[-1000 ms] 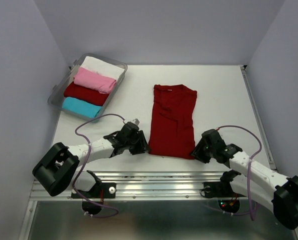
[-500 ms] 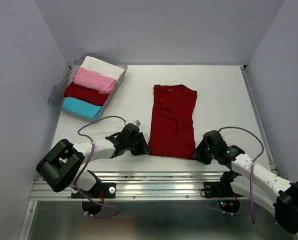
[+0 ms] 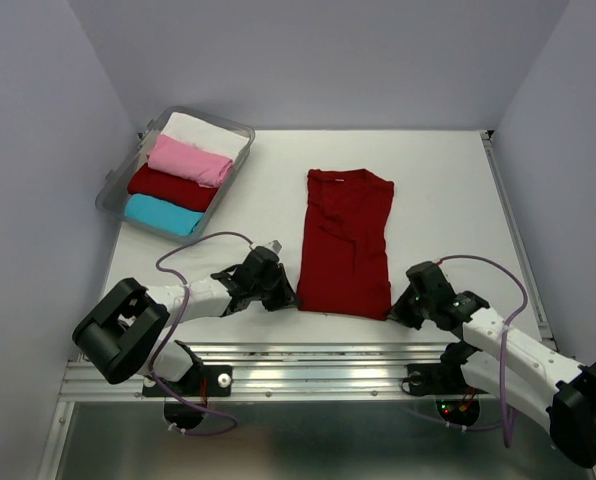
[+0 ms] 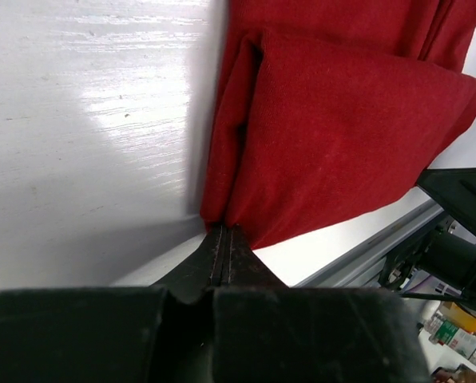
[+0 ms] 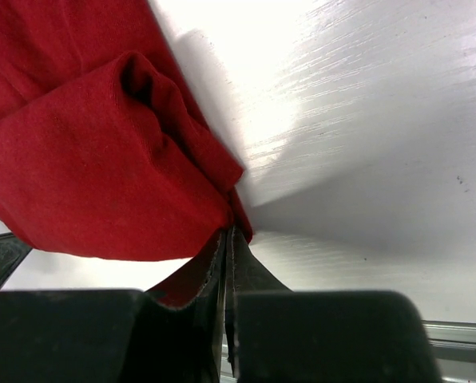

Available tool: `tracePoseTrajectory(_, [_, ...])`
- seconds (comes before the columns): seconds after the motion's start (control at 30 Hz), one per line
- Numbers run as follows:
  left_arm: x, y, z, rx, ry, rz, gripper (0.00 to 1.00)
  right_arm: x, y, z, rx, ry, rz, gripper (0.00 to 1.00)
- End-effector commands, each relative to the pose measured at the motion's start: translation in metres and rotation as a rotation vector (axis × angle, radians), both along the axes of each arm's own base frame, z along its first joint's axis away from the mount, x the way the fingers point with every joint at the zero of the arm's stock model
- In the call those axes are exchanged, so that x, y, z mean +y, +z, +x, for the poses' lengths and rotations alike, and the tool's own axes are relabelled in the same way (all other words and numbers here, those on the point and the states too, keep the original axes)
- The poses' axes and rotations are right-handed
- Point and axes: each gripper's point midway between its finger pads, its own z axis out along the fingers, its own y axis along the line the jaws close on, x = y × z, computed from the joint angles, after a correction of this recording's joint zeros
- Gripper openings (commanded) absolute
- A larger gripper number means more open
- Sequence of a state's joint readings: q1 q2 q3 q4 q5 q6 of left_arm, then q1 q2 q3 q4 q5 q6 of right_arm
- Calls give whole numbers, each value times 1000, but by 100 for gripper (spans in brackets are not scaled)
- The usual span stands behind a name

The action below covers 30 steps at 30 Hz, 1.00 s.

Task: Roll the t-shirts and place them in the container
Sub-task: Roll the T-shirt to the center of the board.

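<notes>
A large dark red t-shirt [image 3: 344, 240] lies folded into a long strip on the white table, collar at the far end. My left gripper [image 3: 289, 297] is shut on its near left corner [image 4: 222, 214]. My right gripper [image 3: 396, 305] is shut on the near right corner [image 5: 236, 214]. Both wrist views show the jaws pressed together with red cloth [image 4: 342, 120] pinched at the tips and bunched cloth [image 5: 102, 159] just beyond. Rolled white, pink, dark red and cyan t-shirts [image 3: 183, 170] lie in the tub.
A clear plastic tub [image 3: 116, 187] stands at the back left of the table [image 3: 448, 190]. A metal rail [image 3: 308, 372] runs along the near edge under the arm bases. Lilac walls close in the back and sides.
Both grippers have closed on the near corners of the dark red t-shirt. The right gripper has slid slightly nearer the front edge; the shirt's near hem lies much as before.
</notes>
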State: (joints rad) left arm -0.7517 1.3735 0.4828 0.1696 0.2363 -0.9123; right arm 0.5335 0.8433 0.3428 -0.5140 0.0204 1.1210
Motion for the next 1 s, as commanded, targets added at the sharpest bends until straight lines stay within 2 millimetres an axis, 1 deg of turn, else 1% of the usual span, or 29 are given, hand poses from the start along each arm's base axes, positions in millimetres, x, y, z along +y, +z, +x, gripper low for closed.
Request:
tracePoseTrajectory(0.0, [-3, 5, -1, -8, -2, -21, 0, 1, 5, 3, -17, 1, 0, 3])
tracePoseTrajectory(0.07, [-3, 6, -1, -7, 3, -21, 0, 1, 7, 4, -25, -3, -1, 1])
tracePoseTrajectory(0.27, [-3, 8, 0, -4, 7, -22, 0, -1, 7, 4, -22, -2, -9, 1])
tracePoseTrajectory(0.53, [-5, 22, 5, -18, 21, -22, 0, 0, 28, 17, -70, -3, -29, 1])
tracePoseTrajectory(0.77, [-4, 31, 8, -25, 30, -21, 0, 1, 38, 23, -91, 0, -33, 1])
tracePoseTrajectory(0.97, [-6, 42, 15, -40, 32, -22, 0, 0, 48, 29, -112, -6, -46, 1])
